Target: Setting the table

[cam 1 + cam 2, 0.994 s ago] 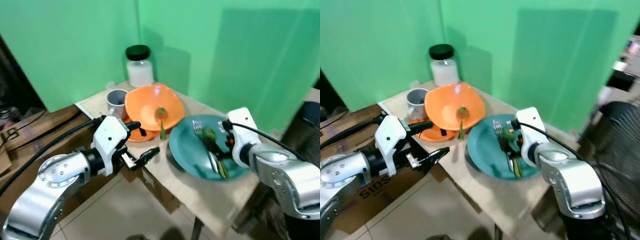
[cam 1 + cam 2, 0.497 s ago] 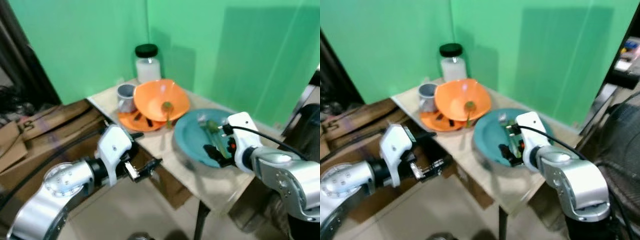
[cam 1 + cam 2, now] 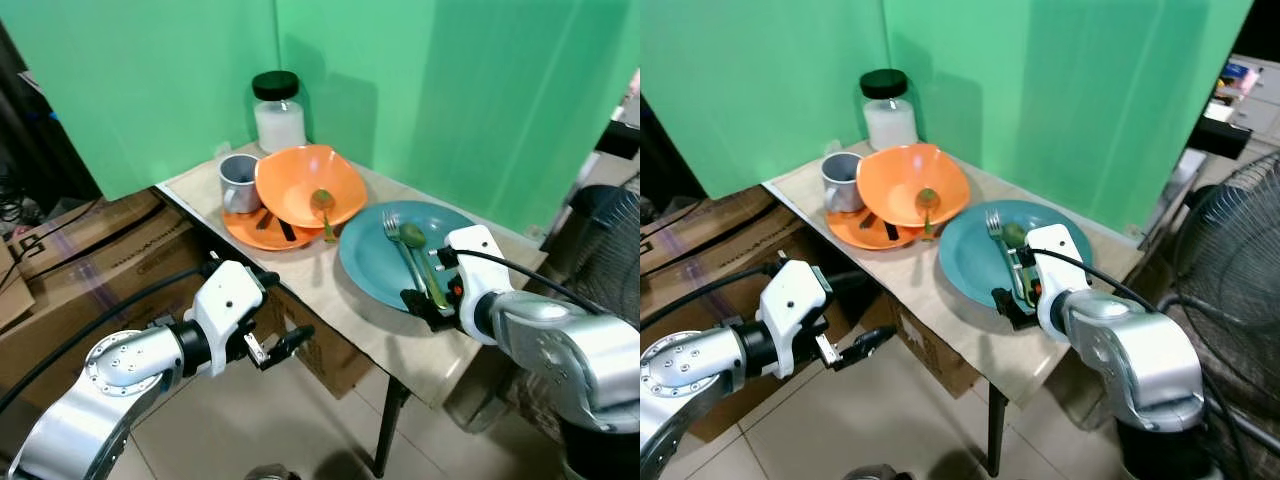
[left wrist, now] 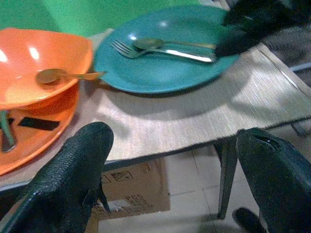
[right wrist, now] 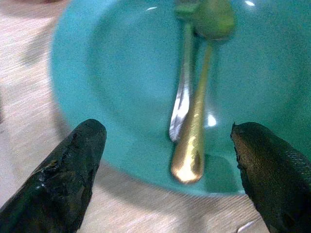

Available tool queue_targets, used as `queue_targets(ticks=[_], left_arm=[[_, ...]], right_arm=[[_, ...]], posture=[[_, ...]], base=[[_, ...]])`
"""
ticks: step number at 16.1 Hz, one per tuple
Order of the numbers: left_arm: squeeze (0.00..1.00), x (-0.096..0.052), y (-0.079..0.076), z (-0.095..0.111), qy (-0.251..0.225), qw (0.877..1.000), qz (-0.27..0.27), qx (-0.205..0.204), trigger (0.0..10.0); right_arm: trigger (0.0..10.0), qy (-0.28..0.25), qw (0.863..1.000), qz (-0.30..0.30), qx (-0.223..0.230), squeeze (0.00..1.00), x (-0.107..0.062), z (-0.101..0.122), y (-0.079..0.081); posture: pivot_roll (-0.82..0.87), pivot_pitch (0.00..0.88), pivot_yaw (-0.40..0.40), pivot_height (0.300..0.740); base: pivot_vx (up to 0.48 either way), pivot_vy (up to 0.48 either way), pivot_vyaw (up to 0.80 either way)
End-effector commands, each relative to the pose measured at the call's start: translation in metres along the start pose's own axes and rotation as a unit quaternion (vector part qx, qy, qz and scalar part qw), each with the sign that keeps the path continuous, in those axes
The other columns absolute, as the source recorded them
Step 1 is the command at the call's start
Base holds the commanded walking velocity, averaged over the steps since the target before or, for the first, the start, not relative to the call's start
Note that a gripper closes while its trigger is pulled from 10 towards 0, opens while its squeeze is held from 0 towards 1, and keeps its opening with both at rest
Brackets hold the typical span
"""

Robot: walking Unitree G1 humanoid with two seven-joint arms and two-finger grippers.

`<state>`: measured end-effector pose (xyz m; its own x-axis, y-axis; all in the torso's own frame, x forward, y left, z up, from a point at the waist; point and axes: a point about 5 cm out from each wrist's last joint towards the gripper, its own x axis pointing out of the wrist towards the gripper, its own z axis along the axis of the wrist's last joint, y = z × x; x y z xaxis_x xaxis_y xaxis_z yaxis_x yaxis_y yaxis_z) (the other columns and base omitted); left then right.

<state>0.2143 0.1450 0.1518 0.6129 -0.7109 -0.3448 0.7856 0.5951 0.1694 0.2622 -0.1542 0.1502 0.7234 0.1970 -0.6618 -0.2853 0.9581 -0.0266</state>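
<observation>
Teal plate (image 3: pixel 372 268) lies on the right half of the small worktop (image 3: pixel 340 320), its near rim close to the worktop's front edge. A silver fork (image 3: pixel 400 250) and a gold spoon (image 3: pixel 418 255) lie side by side in it, handles pointing toward the robot. The right end effector (image 3: pixel 425 305) hovers at the plate's near rim, fingers (image 5: pixel 63 174) spread wide and holding nothing, one on each side of the two handles in the right wrist view. The left end effector (image 3: pixel 275 347) hangs a little higher, off the worktop's front-left edge over the tiled floor (image 3: pixel 290 430), fingers (image 4: pixel 68 179) also spread and empty. A bare strip of worktop runs along the front edge between the two. Cardboard boxes (image 3: pixel 90 250) crowd the floor to the left, and one sits under the worktop. Left of the plate and farther back, an orange bowl (image 3: pixel 300 190) with a small spoon (image 3: pixel 323 208) in it rests tilted on an orange plate (image 3: pixel 255 228). A grey mug (image 3: pixel 238 182) stands just beside the bowl. A black-lidded jar (image 3: pixel 278 112) stands at the back corner against the green wall (image 3: pixel 450 90). A fan grille (image 3: pixel 1240 260) stands right of the worktop.
</observation>
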Motion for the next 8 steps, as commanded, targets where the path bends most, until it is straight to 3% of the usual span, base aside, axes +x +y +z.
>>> queue_targets(ticks=[1, 8], left_arm=[[0.0, 0.0, 0.0, -0.004, 0.011, 1.0, 0.0, 0.007, 10.0], [0.0, 0.008, 0.0, -0.005, 0.013, 1.0, -0.003, 0.017, 10.0]], right_arm=[[10.0, -0.014, 1.0, -0.01, 0.0, 0.0, 0.003, 0.007, -0.001], [10.0, -0.045, 0.998, -0.036, 0.018, 0.0, 0.035, 0.027, 0.0]], posture=[[0.1, 0.0, 0.071, 0.74], [0.12, 0.0, 0.046, 0.74]], base=[[0.0, 0.0, 0.0], [0.0, 0.0, 0.0]])
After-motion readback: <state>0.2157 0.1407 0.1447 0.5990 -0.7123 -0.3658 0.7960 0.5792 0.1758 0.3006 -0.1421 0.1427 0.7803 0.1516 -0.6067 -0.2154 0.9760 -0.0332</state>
